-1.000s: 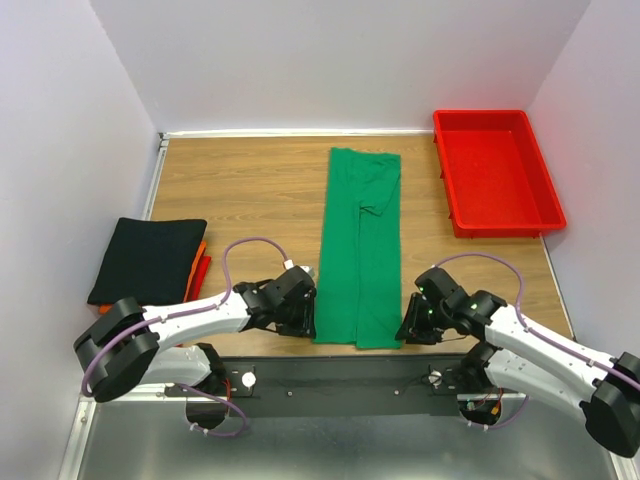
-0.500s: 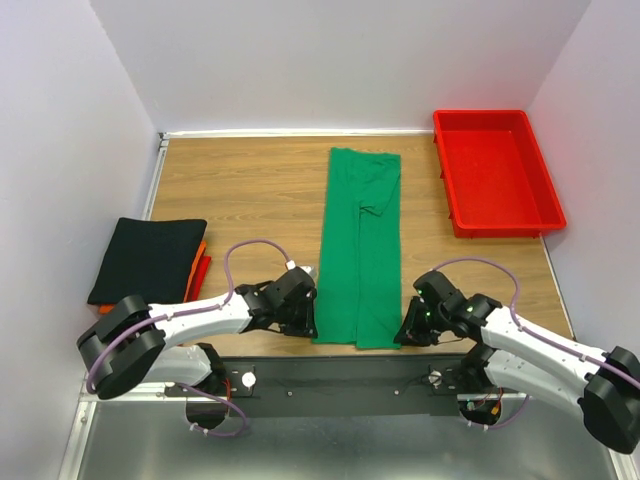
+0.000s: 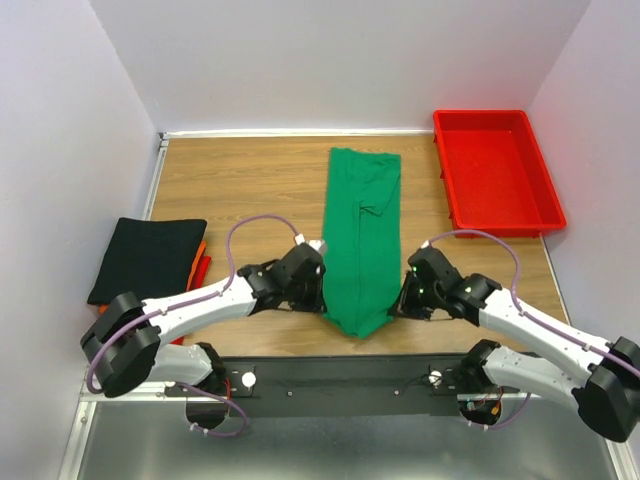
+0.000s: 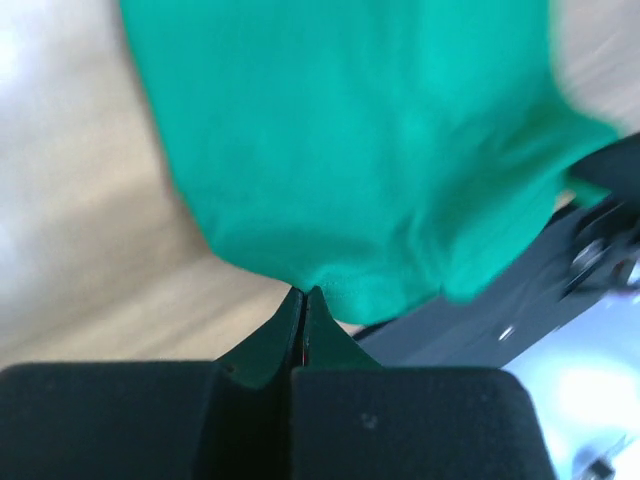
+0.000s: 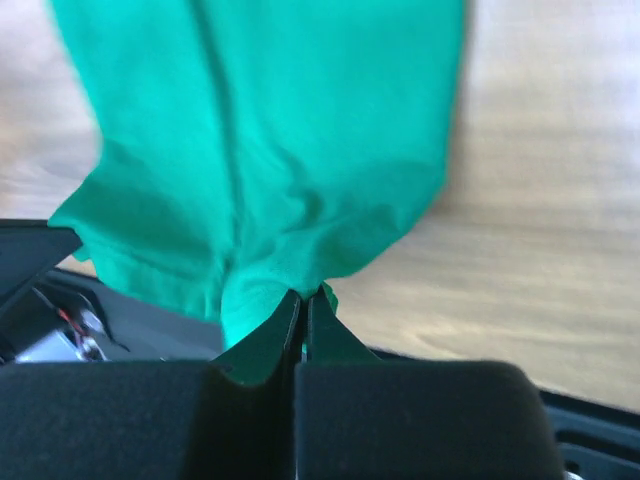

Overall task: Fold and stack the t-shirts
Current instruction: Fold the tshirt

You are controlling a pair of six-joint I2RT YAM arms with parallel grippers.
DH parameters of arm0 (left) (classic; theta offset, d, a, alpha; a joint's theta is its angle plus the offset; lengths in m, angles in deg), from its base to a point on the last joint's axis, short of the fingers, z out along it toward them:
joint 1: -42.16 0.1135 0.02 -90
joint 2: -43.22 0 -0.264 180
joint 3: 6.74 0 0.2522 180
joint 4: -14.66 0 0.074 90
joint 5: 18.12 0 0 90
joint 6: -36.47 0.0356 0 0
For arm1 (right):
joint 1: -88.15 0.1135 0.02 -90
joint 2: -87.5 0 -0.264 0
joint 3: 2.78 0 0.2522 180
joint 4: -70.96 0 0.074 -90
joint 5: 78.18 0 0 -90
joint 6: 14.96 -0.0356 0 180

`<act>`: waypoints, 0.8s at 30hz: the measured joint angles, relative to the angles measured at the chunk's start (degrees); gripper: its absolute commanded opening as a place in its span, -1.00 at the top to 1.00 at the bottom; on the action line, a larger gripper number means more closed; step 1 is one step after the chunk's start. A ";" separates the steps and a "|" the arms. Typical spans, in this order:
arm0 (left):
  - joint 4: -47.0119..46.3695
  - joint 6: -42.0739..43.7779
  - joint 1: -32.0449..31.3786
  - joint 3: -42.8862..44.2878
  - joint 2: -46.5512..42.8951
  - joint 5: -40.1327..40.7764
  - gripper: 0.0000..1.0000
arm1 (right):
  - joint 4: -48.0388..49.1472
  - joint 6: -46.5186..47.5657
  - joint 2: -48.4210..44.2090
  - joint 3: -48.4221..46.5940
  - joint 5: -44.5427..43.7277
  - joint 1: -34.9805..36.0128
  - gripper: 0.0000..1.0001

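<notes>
left end effector [image 4: 303,296] and right end effector [image 5: 305,296] each clamp the green t-shirt [image 3: 360,230] (near hem bunched).

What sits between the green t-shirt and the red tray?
Nothing; just bare wooden table between the green t-shirt and the red tray, top view.
</notes>
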 measured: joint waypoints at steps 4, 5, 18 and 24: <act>-0.42 2.97 4.02 6.67 2.47 0.98 1.00 | 0.22 1.36 3.58 -5.22 -4.02 0.00 0.90; -0.50 3.63 5.29 7.87 3.23 1.14 1.00 | 0.09 1.90 4.90 -6.75 -5.70 0.00 0.90; -7.43 5.86 12.92 18.73 18.12 1.14 1.00 | 7.19 10.27 26.47 -20.26 -22.10 -1.51 0.99; -8.87 4.87 13.99 23.34 24.74 1.29 1.00 | 11.58 13.77 35.34 -24.28 -23.30 -5.79 0.99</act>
